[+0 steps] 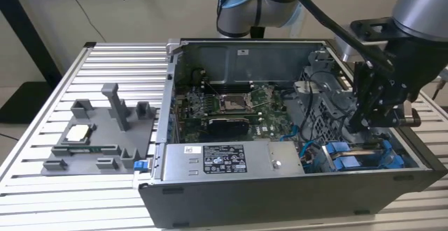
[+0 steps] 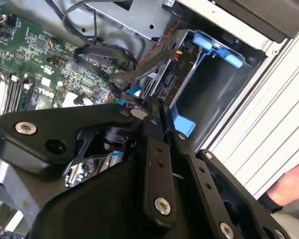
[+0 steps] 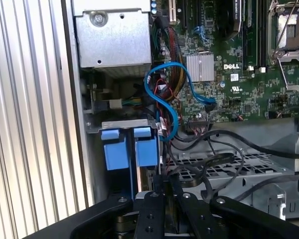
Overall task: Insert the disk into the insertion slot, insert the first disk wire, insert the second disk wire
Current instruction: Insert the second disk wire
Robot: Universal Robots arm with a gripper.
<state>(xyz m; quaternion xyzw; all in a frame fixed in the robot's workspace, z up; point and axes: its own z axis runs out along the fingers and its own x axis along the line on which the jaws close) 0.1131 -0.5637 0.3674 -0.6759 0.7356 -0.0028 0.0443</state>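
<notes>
The disk (image 1: pixel 353 161) shows its bright blue rails low at the exterior view's right, sitting inside the insertion slot of the dark perforated drive cage (image 1: pixel 323 107). My gripper (image 1: pixel 374 119) hangs right over that cage. In both wrist views its fingers are pressed together: the gripper (image 2: pixel 150 105) has its tips beside the disk's blue carrier (image 2: pixel 183 125), and the gripper (image 3: pixel 162 180) stands just past the blue tabs (image 3: pixel 125 149). Black wires (image 3: pixel 209 167) run over the cage up to the fingertips; whether one is pinched is hidden.
A grey power supply box (image 1: pixel 217 160) with a white label lies along the case front. The motherboard (image 1: pixel 231 105) fills the case floor. A blue data cable (image 3: pixel 165 99) loops near the cage. A grey parts fixture (image 1: pixel 98 136) sits outside the case. A person's hand (image 2: pixel 289 188) rests beside the case.
</notes>
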